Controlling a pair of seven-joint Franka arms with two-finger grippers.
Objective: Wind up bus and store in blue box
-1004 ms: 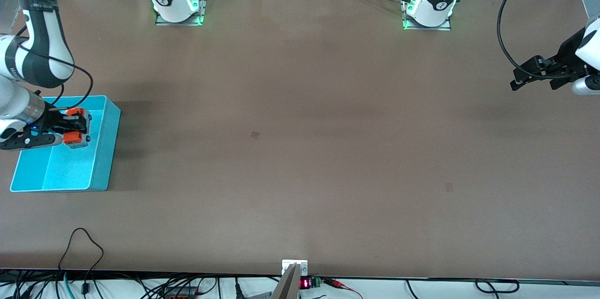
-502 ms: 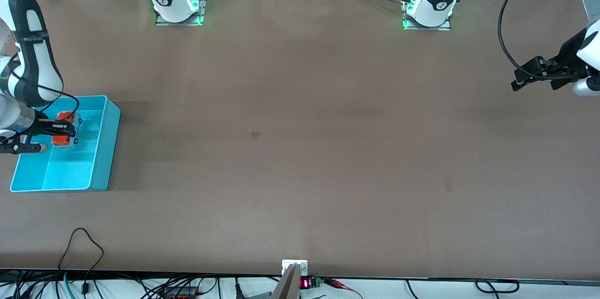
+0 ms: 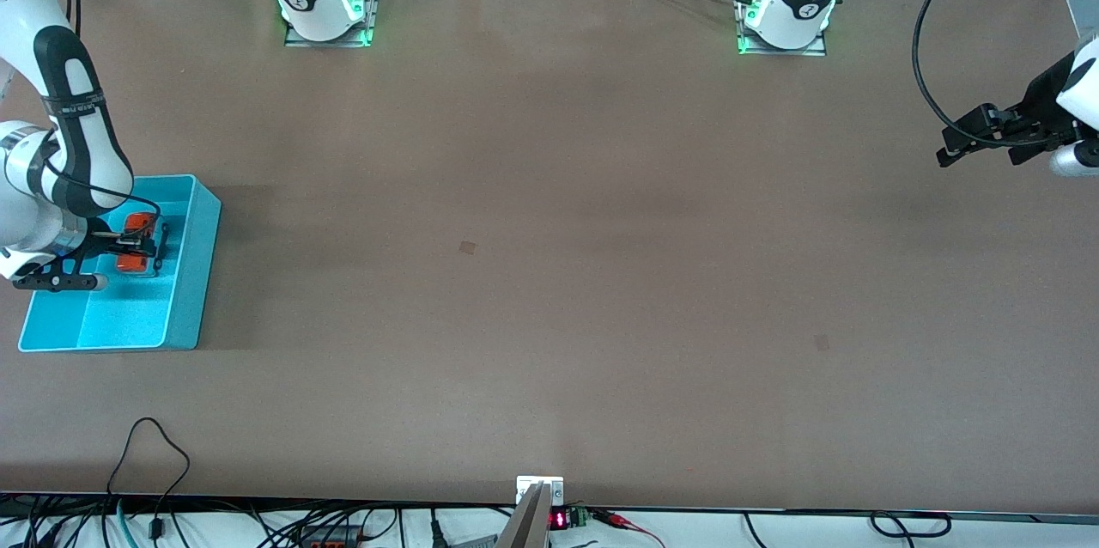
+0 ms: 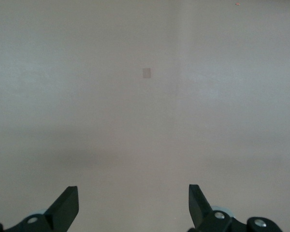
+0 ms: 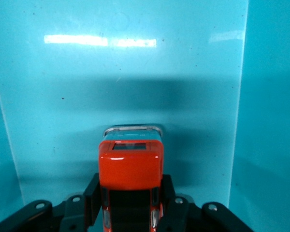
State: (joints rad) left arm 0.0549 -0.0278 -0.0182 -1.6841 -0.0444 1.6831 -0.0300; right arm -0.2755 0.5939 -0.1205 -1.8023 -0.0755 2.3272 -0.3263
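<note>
The bus (image 3: 136, 241) is clamped across its sides between the fingers of the right gripper (image 3: 137, 244), inside the blue box (image 3: 193, 273), in the part of the box farther from the front camera. In the right wrist view the bus (image 5: 130, 186) runs lengthwise straight out from the right gripper (image 5: 130, 200), its clear-trimmed end leading toward 12 o'clock and the turquoise wall of the blue box (image 5: 135, 77). From the front camera it shows as two orange patches, one on either side of the dark fingers; which end is its front cannot be told. Whether its wheels touch the box floor cannot be told either.

The blue box sits at the right arm's end of the table (image 3: 549, 273), at about 9 o'clock in the front view.

The left gripper (image 3: 979, 138) waits over the left arm's end of the table, at about 3 o'clock, its jaws spread wide and holding nothing. Its wrist view shows only bare brown table (image 4: 145, 121) between the two fingertips (image 4: 67, 205).

The tabletop is a plain matte brown sheet. Both arm bases stand along its 12 o'clock edge with green lights lit, and loose black cables (image 3: 154, 445) trail along the 6 o'clock edge.
</note>
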